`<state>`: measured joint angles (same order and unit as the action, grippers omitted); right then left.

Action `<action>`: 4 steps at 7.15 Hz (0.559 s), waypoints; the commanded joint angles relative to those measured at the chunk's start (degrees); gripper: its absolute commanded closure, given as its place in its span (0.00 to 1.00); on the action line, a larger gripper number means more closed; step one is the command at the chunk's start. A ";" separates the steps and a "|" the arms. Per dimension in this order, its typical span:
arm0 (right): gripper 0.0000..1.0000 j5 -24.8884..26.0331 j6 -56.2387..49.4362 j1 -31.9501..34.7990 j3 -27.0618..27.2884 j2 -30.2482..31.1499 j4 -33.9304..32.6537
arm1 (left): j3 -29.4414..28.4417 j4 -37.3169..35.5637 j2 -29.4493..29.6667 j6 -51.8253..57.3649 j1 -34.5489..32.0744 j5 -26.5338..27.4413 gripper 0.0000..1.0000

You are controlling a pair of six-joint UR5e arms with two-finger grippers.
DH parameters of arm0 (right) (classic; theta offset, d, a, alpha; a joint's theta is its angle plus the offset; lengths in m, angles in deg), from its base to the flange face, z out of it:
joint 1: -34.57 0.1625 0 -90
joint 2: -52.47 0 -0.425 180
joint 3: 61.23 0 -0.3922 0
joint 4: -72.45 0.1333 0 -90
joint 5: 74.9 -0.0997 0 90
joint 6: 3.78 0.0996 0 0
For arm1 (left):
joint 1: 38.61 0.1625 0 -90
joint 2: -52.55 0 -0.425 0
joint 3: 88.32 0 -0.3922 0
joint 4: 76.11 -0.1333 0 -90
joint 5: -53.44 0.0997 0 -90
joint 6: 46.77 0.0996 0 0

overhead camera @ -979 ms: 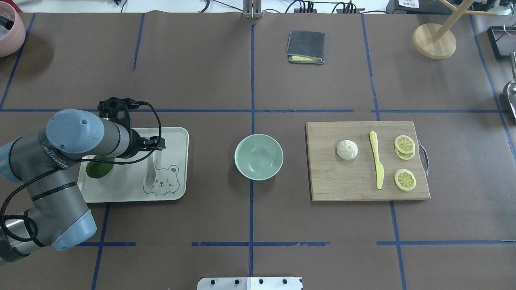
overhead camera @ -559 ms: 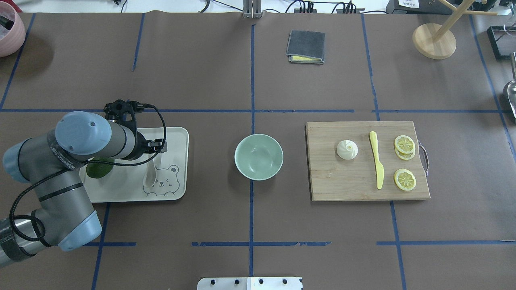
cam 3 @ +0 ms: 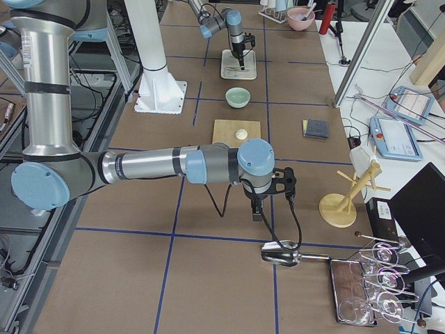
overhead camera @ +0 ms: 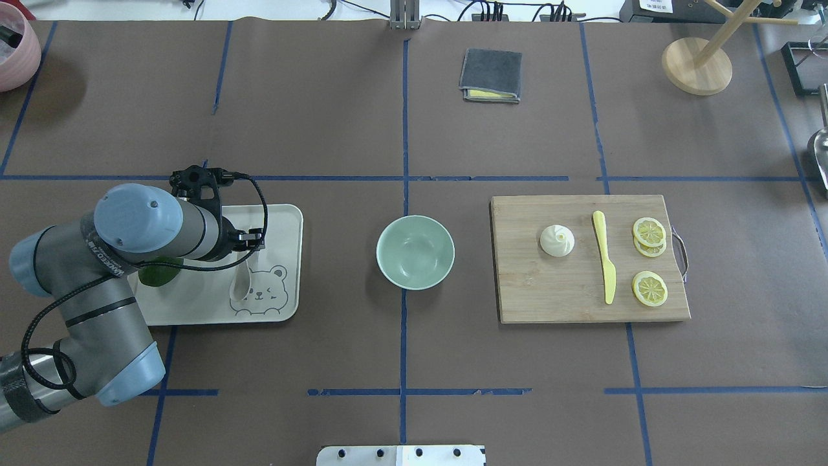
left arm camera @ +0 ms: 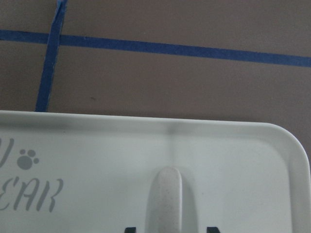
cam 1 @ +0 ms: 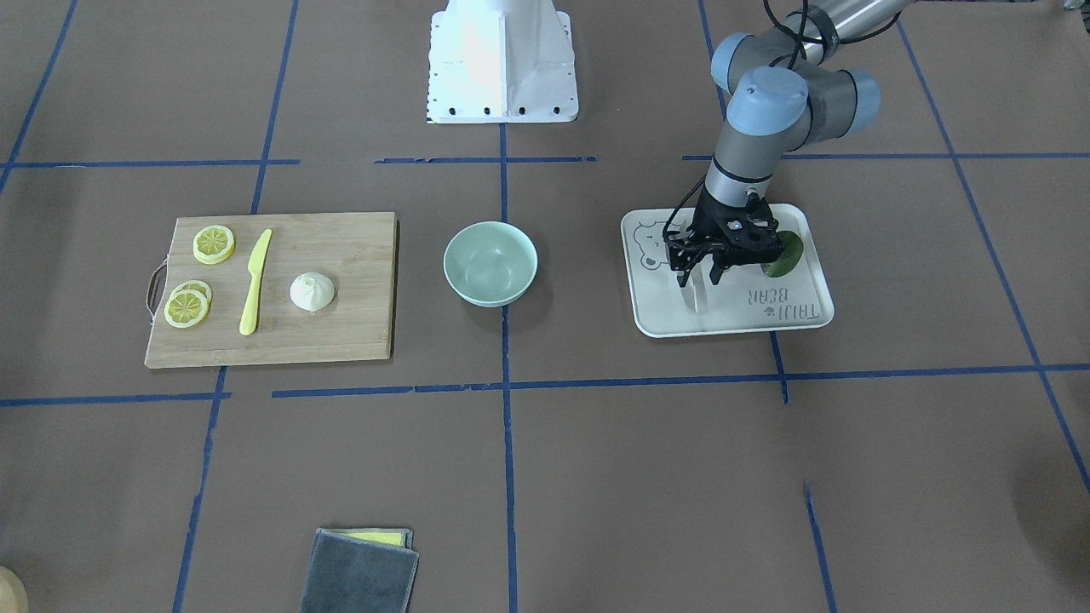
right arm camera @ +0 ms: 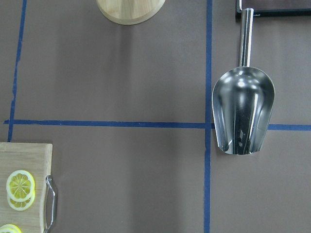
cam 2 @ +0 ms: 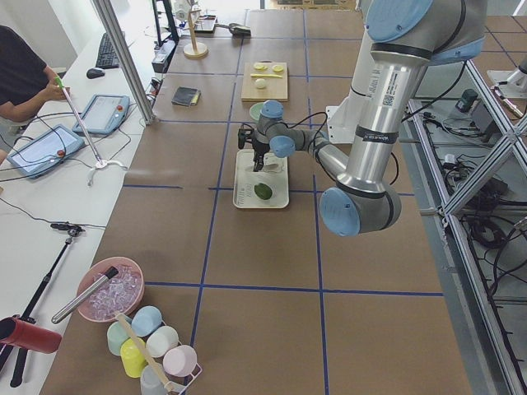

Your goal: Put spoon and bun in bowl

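White on white, the spoon (cam 1: 697, 296) lies on the tray (cam 1: 732, 328) in the front view. The left tool (cam 1: 700, 281) is spread astride its handle, low enough to pinch. The bowl (cam 1: 490, 294) sits mid-bench, and the bun (cam 1: 312, 292) waits on the board (cam 1: 341, 255) at the bowl's other side. Overhead, the handle points far, offering the narrower grip. From the right end, the right tool (cam 3: 258, 214) hangs well apart, likely parked; spread or clenched, I cannot tell. At the left wrist, both fingertips flank the handle without touching it.
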<state>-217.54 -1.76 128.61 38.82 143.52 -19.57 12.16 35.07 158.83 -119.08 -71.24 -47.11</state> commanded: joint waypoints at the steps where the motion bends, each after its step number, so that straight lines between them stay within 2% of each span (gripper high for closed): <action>1: 0.00 0.00 0.09 0.00 -0.03 0.00 -0.01 | -0.10 0.00 -0.20 0.06 0.02 0.00 0.47; 3: 0.00 -0.09 0.26 -0.09 0.06 -0.09 -0.01 | -0.89 0.00 0.06 0.06 0.37 -0.09 0.47; 4: 0.00 -0.09 3.83 -2.00 1.80 -0.35 0.08 | -0.90 0.00 0.06 0.06 0.37 -0.09 0.47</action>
<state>-217.60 -0.78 128.12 39.25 143.40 -19.56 11.42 35.07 158.85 -119.01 -70.99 -47.16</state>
